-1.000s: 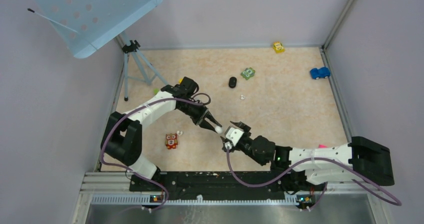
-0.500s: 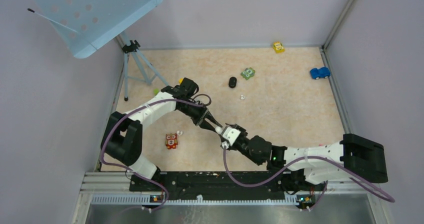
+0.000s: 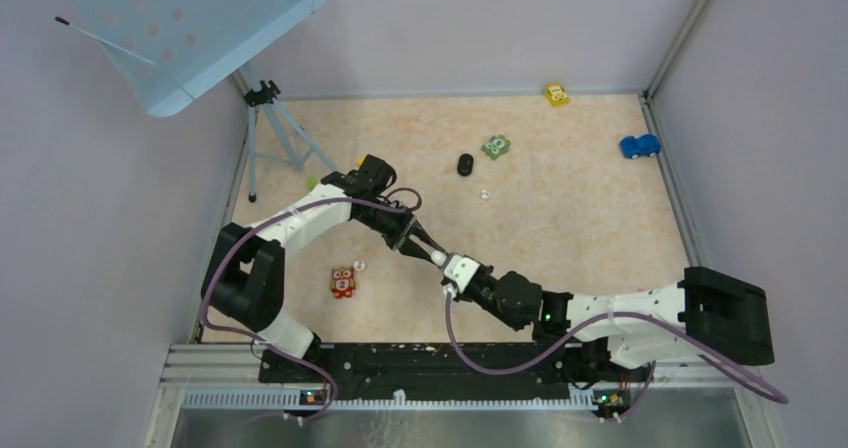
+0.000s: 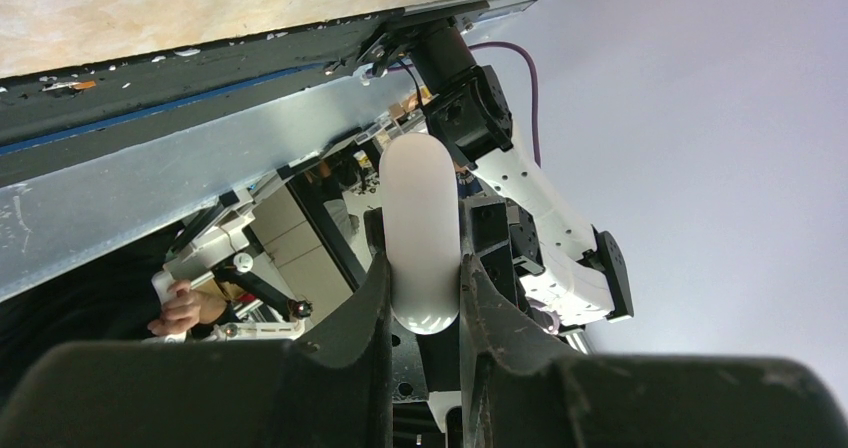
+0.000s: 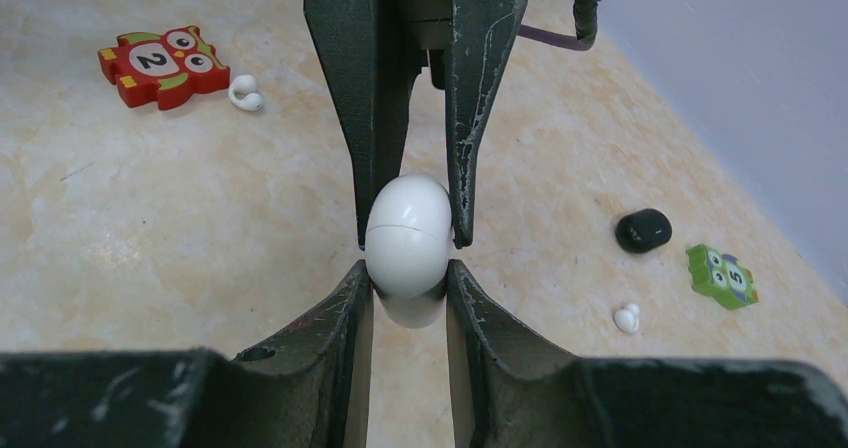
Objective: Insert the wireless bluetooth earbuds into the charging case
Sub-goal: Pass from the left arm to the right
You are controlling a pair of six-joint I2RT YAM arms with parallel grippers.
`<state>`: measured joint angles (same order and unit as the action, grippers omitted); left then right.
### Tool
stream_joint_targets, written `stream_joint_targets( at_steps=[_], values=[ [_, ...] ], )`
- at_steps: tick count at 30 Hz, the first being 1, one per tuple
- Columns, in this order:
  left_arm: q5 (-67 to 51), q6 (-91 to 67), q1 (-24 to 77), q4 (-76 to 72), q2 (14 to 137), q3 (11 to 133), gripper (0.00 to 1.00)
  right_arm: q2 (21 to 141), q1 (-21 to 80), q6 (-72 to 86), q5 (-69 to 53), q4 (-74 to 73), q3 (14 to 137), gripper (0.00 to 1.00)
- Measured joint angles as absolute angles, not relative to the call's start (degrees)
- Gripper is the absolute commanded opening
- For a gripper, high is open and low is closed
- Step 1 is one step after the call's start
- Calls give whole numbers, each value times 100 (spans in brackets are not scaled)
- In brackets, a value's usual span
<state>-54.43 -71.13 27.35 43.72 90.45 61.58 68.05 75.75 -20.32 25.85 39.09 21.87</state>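
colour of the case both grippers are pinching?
The case is plain white, thin seam across it. Best in the right wrist view.

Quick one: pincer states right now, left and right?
Left pincer: closed on the white charging case.
Right pincer: closed on the same case.

The left gripper (image 3: 431,255) and right gripper (image 3: 447,264) pinch the charging case (image 3: 437,258) mid-frame, so I can't pass there. At left, a red owl block (image 3: 343,282) and a white earbud (image 3: 360,265) crowd the gap. The tripod (image 3: 275,138) fences the upper left. The table (image 3: 580,218) at right is open up to the blue car (image 3: 639,146).
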Motion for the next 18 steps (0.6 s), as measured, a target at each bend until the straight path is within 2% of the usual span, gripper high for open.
stream_joint_targets(
  at_steps=[4, 7, 11, 18],
  values=[
    [-5465, -7142, 2733, 4338, 9045, 6125, 0, 6805, 7575, -1966, 2585, 3894, 2187, 8],
    [-5483, -7148, 2727, 4303, 9045, 6071, 0, 6805, 7575, -1865, 2578, 3745, 2250, 1],
    [-5566, -7140, 2692, 4246, 9045, 6010, 1, 6805, 7575, -1702, 2589, 3548, 2349, 0],
    [-5677, -6840, 2681, 4213, 9185, 5983, 14, 6805, 7583, -1433, 2624, 3406, 2368, 0]
  ],
)
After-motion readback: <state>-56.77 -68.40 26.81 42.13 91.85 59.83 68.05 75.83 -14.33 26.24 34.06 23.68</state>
